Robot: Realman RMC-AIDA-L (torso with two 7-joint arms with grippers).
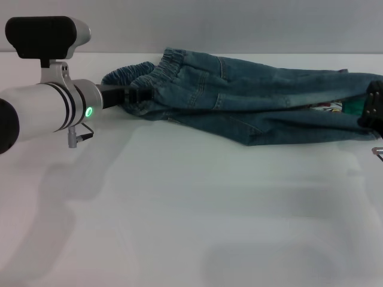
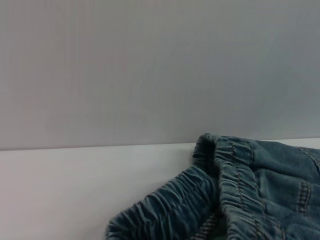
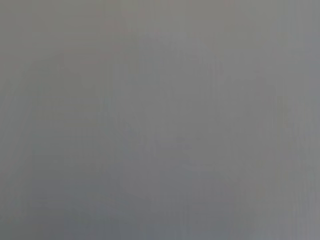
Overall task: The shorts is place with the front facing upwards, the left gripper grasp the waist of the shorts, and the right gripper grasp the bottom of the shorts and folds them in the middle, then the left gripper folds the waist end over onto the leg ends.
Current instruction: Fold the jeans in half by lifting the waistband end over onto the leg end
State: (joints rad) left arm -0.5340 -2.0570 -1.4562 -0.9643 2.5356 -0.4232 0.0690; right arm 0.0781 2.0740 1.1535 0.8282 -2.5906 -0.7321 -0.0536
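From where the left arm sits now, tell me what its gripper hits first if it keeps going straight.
The left gripper points at the ruffled elastic waist of the shorts and already seems to be at it; denim comes first, though depth is unclear.

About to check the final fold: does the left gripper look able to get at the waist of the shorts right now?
Probably yes: the left gripper is already at the ruffled waist of the shorts, with nothing between them. Whether it has closed on the fabric cannot be told.

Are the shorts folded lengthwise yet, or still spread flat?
Folded: the shorts lie as a narrow strip, one leg stacked over the other, the left gripper at the waist.
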